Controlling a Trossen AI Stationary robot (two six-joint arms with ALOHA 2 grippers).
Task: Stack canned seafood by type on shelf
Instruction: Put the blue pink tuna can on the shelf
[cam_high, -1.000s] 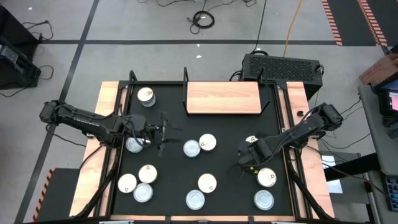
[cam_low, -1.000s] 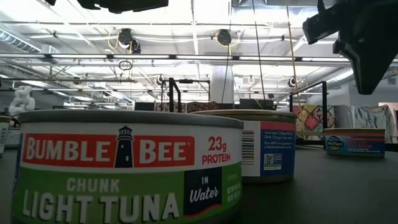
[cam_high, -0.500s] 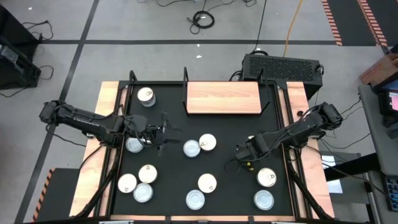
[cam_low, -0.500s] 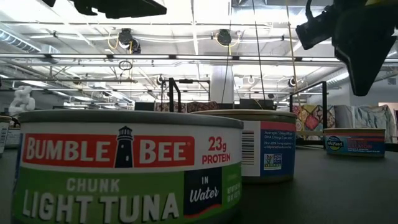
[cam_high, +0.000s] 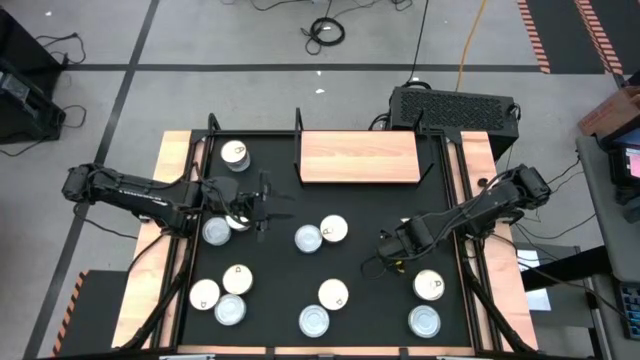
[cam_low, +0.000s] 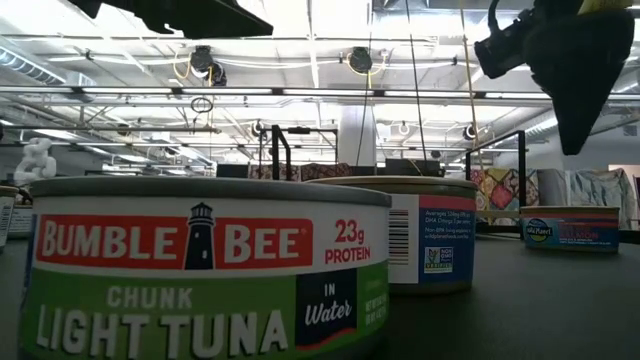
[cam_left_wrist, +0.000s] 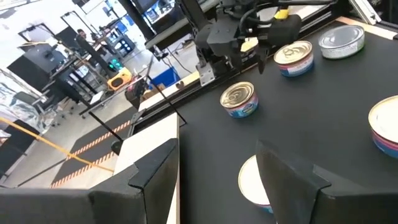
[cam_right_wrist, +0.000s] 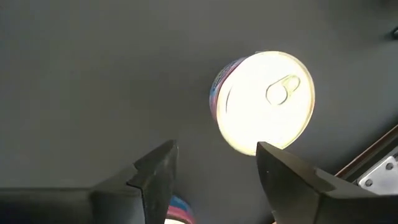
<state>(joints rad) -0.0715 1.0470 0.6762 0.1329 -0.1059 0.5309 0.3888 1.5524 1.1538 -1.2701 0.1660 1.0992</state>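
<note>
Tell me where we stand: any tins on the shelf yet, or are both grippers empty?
Nothing looks done: the shelf is bare wood. Neither arm holds anything. The left gripper is open above the mat near a white-topped tin, and the right gripper is open over the right side. All the visible tins, including the centre pair, remain on the black mat, unsorted.

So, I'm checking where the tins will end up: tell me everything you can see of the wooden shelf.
The shelf is a light-wood rectangular board with visible grain, lying flat at the far middle of the black mat. A thin black post rises at its far left corner, and a black rail runs along its left edge. Its top is bare: no tin stands on it. The nearest tins sit on the mat in front, apart from it. Neither claw touches it.
</note>
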